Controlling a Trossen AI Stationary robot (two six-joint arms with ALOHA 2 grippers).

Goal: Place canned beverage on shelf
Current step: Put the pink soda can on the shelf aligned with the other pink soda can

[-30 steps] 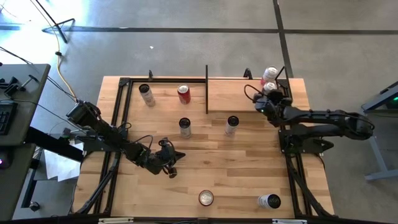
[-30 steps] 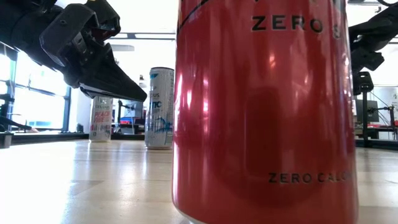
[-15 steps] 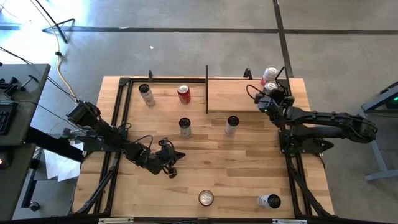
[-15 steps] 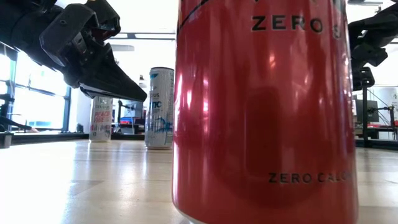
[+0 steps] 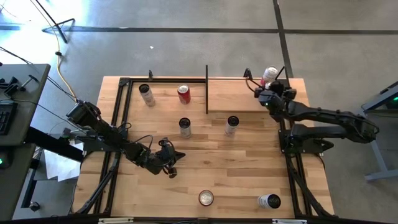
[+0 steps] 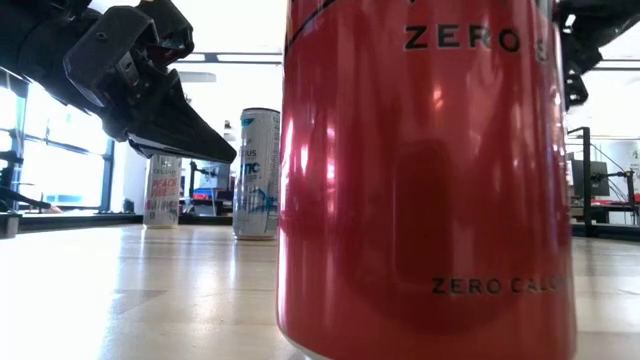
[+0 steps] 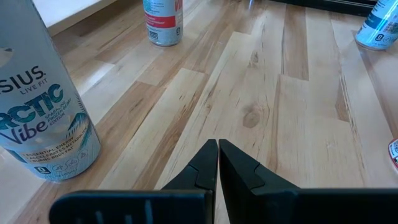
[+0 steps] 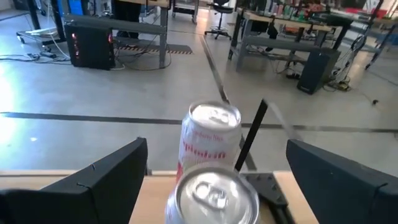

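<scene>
The shelf (image 5: pixel 236 96) is a pale wood platform at the table's far right. Two cans stand upright on its right end: a red-and-white one (image 8: pixel 210 134) at the far corner, which also shows in the high view (image 5: pixel 269 74), and a silver-topped one (image 8: pixel 214 194) just in front of it. My right gripper (image 5: pixel 267 92) hovers over the nearer can, open wide, its fingers (image 8: pixel 99 180) on either side of the can and apart from it. My left gripper (image 5: pixel 172 165) is shut and empty, low over the middle of the table; its fingers (image 7: pixel 208 163) show closed.
Several more cans stand on the planked tabletop: a silver one (image 5: pixel 147 94), a red one (image 5: pixel 183 93), two near the middle (image 5: pixel 185 127) (image 5: pixel 231 124), and two at the near edge (image 5: pixel 206 198) (image 5: pixel 269 201). A black bar (image 5: pixel 206 87) bounds the shelf's left side.
My right gripper has risen and gone a little toward the table's far edge, over the nearer can on the shelf. Both cans on the shelf have stayed upright where they were.
</scene>
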